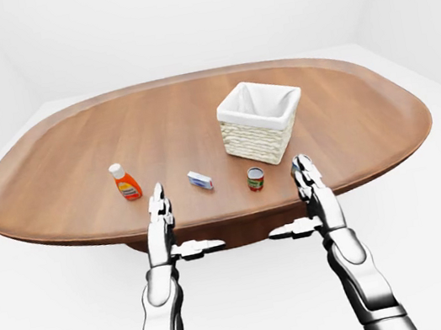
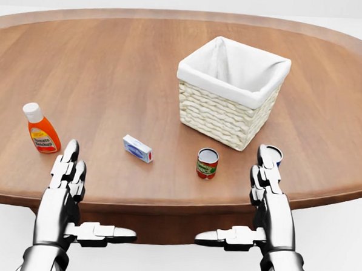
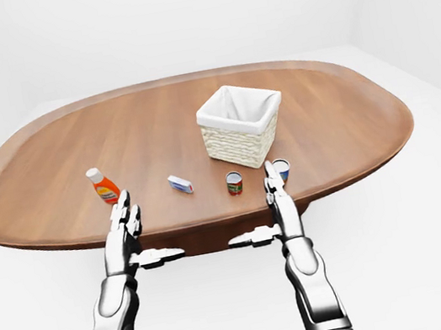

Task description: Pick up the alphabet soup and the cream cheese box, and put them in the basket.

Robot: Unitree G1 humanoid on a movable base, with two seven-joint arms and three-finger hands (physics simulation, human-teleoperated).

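Note:
The tomato sauce (image 2: 207, 163), a red and green can, stands upright on the wooden table (image 2: 112, 65), below the basket in the head view. The cream cheese box (image 2: 137, 148), small, blue and white, lies to the can's left. The woven basket (image 2: 218, 116) with a white liner stands upright at the upper right and looks empty. My left hand (image 2: 74, 197) is open over the table's near edge, below and left of the box. My right hand (image 2: 265, 203) is open to the right of the can. Neither hand touches anything.
An orange bottle with a white cap (image 2: 40, 130) stands at the left, just above my left hand. A second can with a blue label (image 2: 275, 154) is partly hidden behind my right fingers (image 2: 265, 170). White floor surrounds the oval table.

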